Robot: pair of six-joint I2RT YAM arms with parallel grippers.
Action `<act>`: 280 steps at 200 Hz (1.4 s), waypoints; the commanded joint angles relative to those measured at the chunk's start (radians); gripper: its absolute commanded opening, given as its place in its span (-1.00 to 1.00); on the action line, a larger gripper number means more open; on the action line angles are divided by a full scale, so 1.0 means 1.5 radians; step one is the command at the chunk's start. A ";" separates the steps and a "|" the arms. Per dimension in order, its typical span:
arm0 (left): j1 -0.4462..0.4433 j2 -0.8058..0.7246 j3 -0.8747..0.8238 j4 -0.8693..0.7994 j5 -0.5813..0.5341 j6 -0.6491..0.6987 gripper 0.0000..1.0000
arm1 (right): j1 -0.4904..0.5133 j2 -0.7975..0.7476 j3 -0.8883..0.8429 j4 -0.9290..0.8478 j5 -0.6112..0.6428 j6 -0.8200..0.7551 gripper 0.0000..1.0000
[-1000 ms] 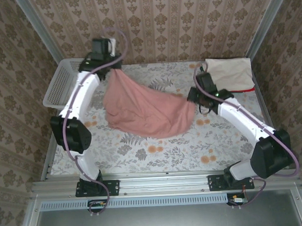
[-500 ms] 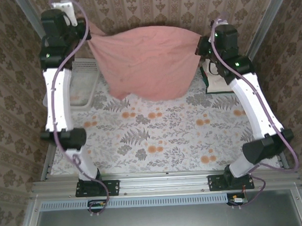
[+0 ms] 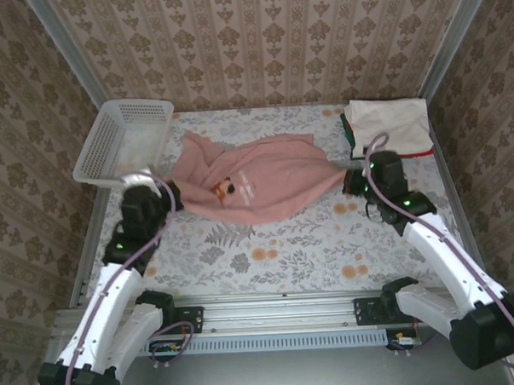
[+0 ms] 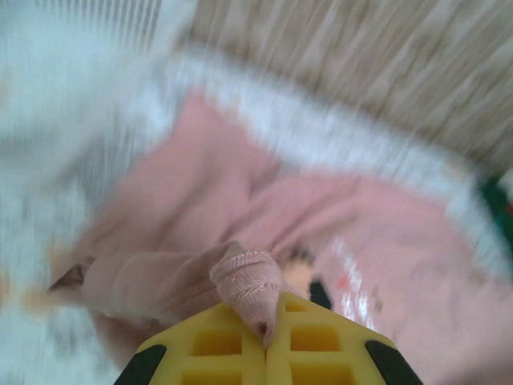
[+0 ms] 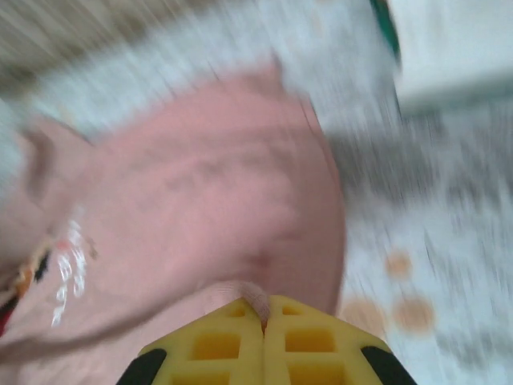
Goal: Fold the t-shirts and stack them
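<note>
Stretching left to right across the table (image 3: 269, 273), the dusty-pink tee (image 3: 265, 184) lies between the left gripper (image 3: 174, 201) and right gripper (image 3: 352, 181), each pinched tight on one end.

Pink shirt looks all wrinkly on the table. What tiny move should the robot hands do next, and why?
Probably draw the left hand and right hand gently apart. Each pinches an edge of the pink shirt, which lies rumpled between them on the table. Stretching it should smooth it for folding.
</note>
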 commanded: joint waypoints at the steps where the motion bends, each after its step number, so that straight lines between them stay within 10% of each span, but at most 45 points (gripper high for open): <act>1: -0.041 -0.081 -0.062 -0.058 -0.043 -0.100 -0.72 | 0.004 -0.026 -0.037 -0.091 -0.022 0.053 -0.72; 22: -0.068 -0.146 -0.108 -0.124 -0.058 -0.129 -0.29 | 0.005 -0.056 -0.031 -0.160 -0.015 0.070 -0.11; 60: -0.069 -0.166 -0.085 -0.143 -0.092 -0.091 0.21 | 0.028 -0.040 0.065 -0.149 0.022 0.055 0.02; 101: -0.068 0.076 0.071 -0.081 -0.113 0.022 0.44 | 0.082 0.218 0.212 -0.047 0.047 -0.007 0.23; 150: -0.048 0.485 0.256 0.058 0.031 0.062 0.37 | 0.074 0.634 0.538 -0.135 0.100 -0.049 0.18; 197: -0.043 0.754 0.375 0.102 0.089 0.054 0.30 | 0.102 0.765 0.621 -0.156 0.038 -0.054 0.21; 280: -0.096 0.914 0.569 0.035 0.193 0.073 0.22 | -0.014 0.617 0.325 -0.053 0.029 0.038 0.00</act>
